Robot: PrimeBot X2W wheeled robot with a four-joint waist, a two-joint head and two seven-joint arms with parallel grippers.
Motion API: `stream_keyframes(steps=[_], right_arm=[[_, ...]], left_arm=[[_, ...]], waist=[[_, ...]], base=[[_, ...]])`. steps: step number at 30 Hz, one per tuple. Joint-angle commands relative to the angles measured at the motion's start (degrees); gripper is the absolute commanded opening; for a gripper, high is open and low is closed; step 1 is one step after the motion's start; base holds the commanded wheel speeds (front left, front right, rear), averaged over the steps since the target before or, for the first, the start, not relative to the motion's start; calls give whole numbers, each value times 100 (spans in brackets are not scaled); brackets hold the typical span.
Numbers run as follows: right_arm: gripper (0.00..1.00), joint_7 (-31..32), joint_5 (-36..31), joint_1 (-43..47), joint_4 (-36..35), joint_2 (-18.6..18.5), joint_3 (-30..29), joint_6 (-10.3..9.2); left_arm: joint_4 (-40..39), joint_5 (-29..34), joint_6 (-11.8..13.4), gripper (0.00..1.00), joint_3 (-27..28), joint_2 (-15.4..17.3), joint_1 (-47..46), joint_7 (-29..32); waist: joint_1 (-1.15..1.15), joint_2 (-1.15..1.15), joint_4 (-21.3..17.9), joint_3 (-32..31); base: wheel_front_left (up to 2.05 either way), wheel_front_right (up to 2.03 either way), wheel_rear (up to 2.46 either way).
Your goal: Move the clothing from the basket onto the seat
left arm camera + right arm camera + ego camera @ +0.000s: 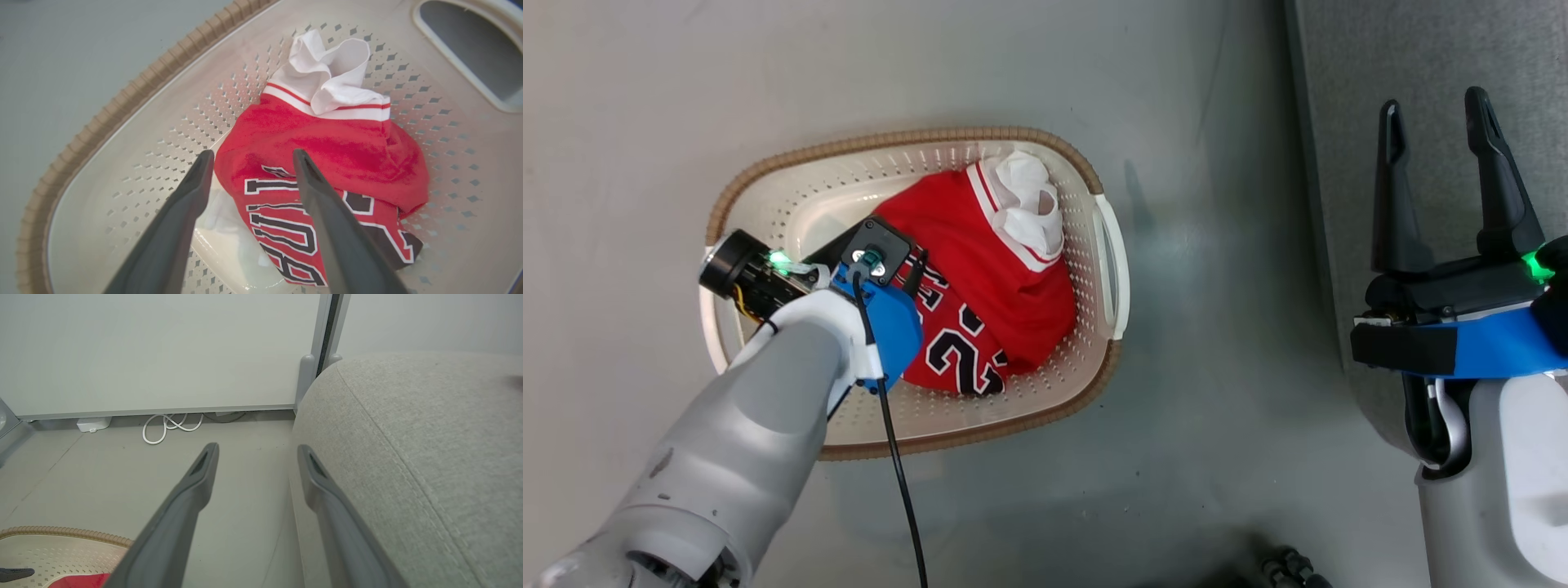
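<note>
Seat [1421, 65] biggest: grey upholstery up the right side of the head view, no garment on the visible part. Floor [1217, 408] pale and smooth around everything. Basket [915, 139] left of the seat and apart from it, oval, long axis running roughly left to right in the head view. Holds one crumpled red heap, the clothing [1005, 278], lying toward the handle end nearer the seat. Lettering and number at the near end, white fabric [1029, 200] bunched at the far end, so long axis roughly in line with the left arm's fingers. Shorts not told apart from jersey.

Left gripper [252, 153] inside the basket, fingers spread, aimed at the lettered edge: one finger beside the cloth over bare basket bottom, the other over the red. Touching or just above, cannot tell. Plainly the nearer arm; probable next move a short drop and a pinch on that edge. Right gripper [1433, 100] spread as well, empty, at the seat's edge, well apart from the basket.
</note>
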Motion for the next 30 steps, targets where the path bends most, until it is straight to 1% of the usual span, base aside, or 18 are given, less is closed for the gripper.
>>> stream_keyframes(steps=[1, 6, 17, 26, 27, 28, 29, 30], right_arm=[[100, -20, -36, -103, -25, 3, 5, 1], [100, -20, -36, -163, -85, 3, 17, 1], [100, -20, 6, -248, -196, 4, 56, 1], [100, -19, 7, -264, -268, 4, 37, 1], [100, -19, 9, -272, -266, 4, 37, 1], [100, -19, 11, -277, -265, 4, 34, 1], [100, -18, 14, -278, -266, 4, 35, 1], [100, -19, 15, -283, -263, 4, 36, 1]], left_arm=[[46, -2, -4, 100, -48, 52, -112, 54], [185, -117, -4, 100, -285, 74, -382, 203], [401, -468, -5, 100, -416, 142, -729, 494], [459, -585, -5, 100, -641, 56, -924, 597], [466, -611, -5, 89, -661, 57, -952, 598], [472, -645, -5, 35, -642, 58, -986, 568], [477, -667, -5, 0, -636, 53, -990, 555], [482, -684, -5, 0, -659, 37, -976, 559]], waist=[[-1, 0, -38, 182], [-1, 0, -84, 482], [-1, 0, -213, 960], [-1, 0, -256, 1197], [-1, 0, -258, 1207], [-1, 0, -258, 1215], [-1, 0, -261, 1218], [-1, 0, -265, 1216]], base=[[0, 0, 0], [0, 0, 0], [0, 0, 0], [0, 0, 0], [0, 0, 0], [0, 0, 0], [0, 0, 0], [0, 0, 0]])
